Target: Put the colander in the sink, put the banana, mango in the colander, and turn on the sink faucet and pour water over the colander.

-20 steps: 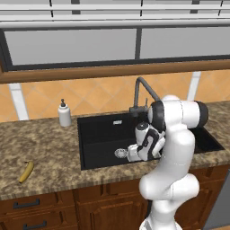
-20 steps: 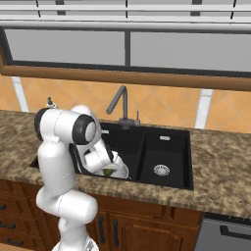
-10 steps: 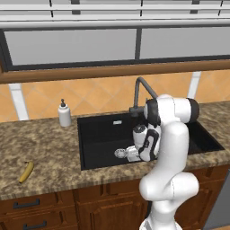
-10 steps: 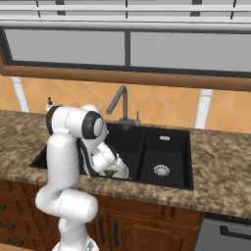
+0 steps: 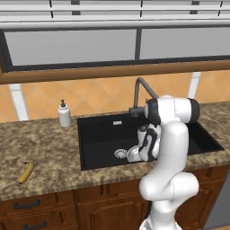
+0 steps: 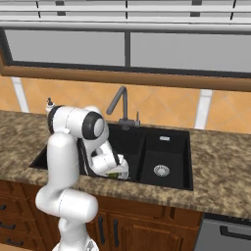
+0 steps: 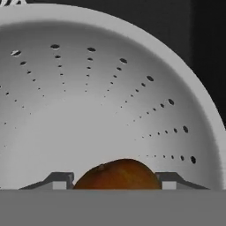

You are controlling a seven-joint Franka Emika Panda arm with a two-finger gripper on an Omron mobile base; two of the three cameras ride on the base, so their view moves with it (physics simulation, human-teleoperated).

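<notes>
Down inside sink [image 5: 99,134], gripper [image 7: 115,184] hovers low over colander [image 7: 110,101]; mango [image 7: 118,175] sits between finger tips [image 7: 59,181], jaws spread to either side of fruit, contact with pads cannot be told. Colander rests on sink floor, just right of round silver drain [image 5: 120,153]. Sink faucet [image 5: 143,92] rises at sink's back edge. Soap bottle [image 5: 64,114] stands on counter [image 5: 40,148] just left of sink's back corner. Banana [image 5: 26,172] lies on counter well left of sink, near front edge.
</notes>
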